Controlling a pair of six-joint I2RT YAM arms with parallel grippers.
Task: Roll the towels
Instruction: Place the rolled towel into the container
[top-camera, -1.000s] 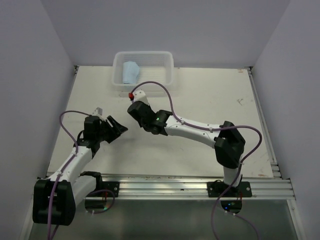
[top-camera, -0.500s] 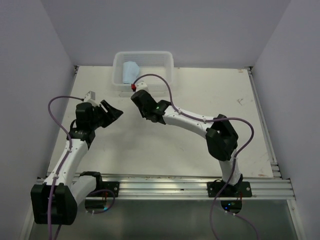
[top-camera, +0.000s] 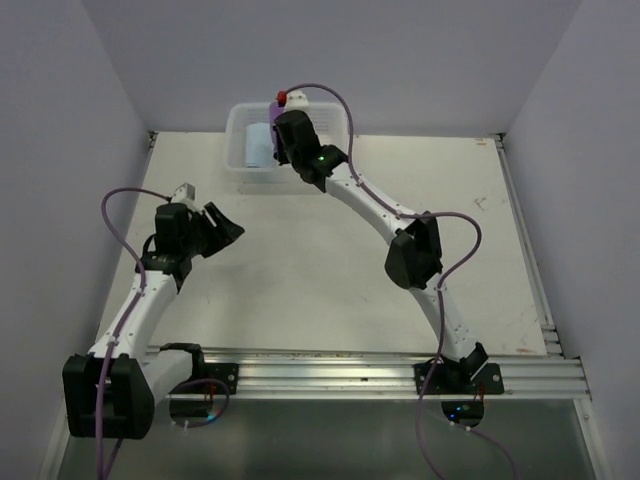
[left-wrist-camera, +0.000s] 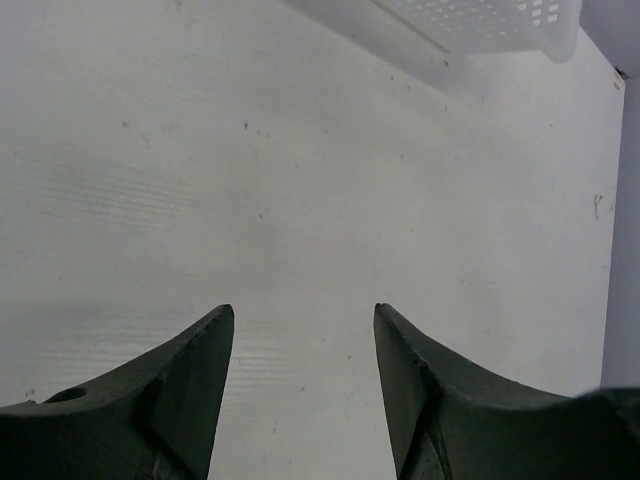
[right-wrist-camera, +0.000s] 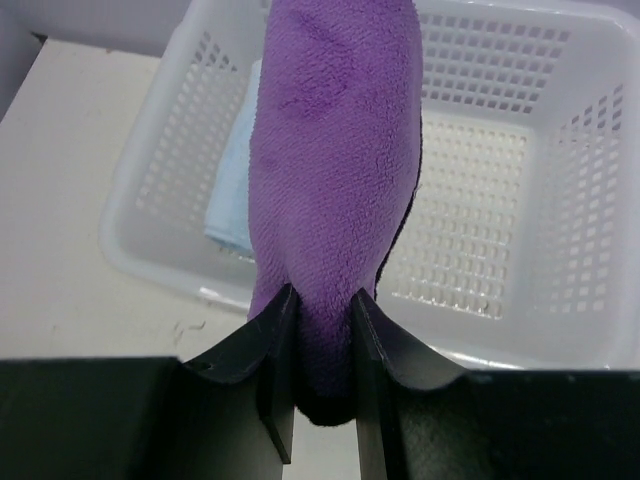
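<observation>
Surface: a pale table (top-camera: 300, 290) between plain white walls, with a white basket (right-wrist-camera: 560, 150) at its far edge.
Right gripper (right-wrist-camera: 322, 300): jaws pinched narrow on one end of the rolled purple towel (right-wrist-camera: 335, 180), held out over the basket.
Blue towel (right-wrist-camera: 228, 200): lying in the basket's left part.
Left gripper (left-wrist-camera: 305, 318): jaws spread, holding nothing, over bare table.
Risk: if released too near the rim, the roll could tip outside or spring loose, and the end-only pinch may slip.

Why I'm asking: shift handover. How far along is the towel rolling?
Done: the light blue towel lies in the white basket, apparently rolled. In hand: the right gripper is shut on the rolled purple towel, holding it over the basket. The left gripper hangs open and empty above the table. Left: release the purple towel into the basket.
</observation>
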